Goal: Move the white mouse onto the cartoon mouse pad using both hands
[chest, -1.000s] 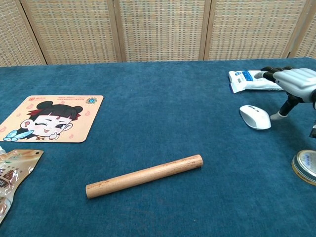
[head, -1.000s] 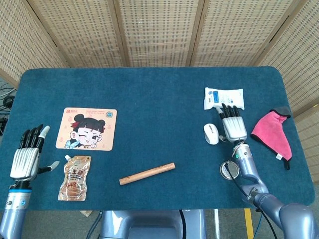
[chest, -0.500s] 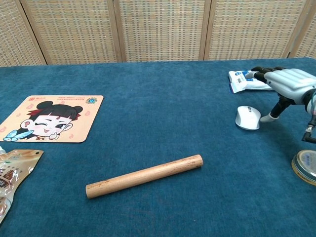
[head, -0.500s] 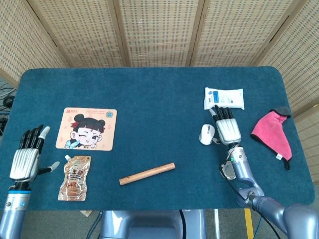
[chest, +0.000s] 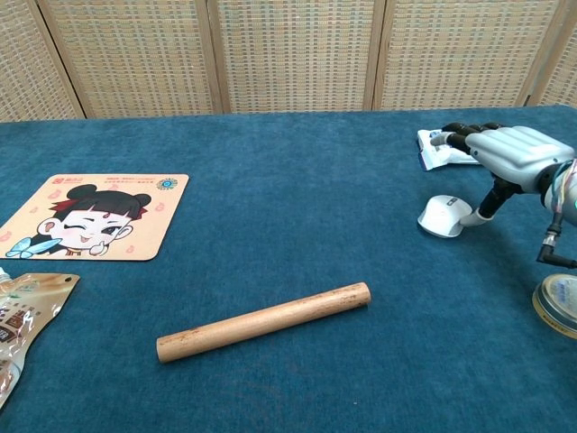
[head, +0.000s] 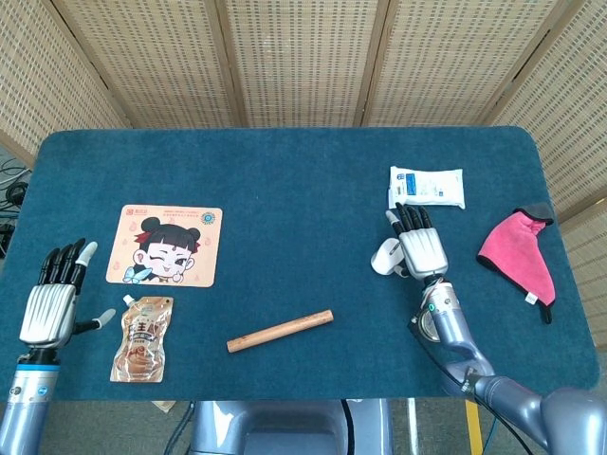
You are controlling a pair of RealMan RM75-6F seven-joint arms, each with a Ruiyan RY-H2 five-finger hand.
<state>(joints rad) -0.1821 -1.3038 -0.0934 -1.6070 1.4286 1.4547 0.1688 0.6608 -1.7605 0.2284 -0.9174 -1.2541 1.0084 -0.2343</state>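
Note:
The white mouse lies on the blue table right of centre. My right hand hovers just to its right, fingers stretched flat, and the thumb reaches down to touch the mouse's right side. It does not grip the mouse. The cartoon mouse pad lies flat at the far left of the table. My left hand stays at the table's left front edge, fingers spread, holding nothing; the chest view does not show it.
A wooden stick lies between mouse and pad, towards the front. A snack pouch sits below the pad. A white packet lies behind the right hand, a pink cloth to its right, a round tin near the right forearm.
My right hand has slid left, and its thumb has nudged the mouse left and turned it. The left hand has hardly moved.

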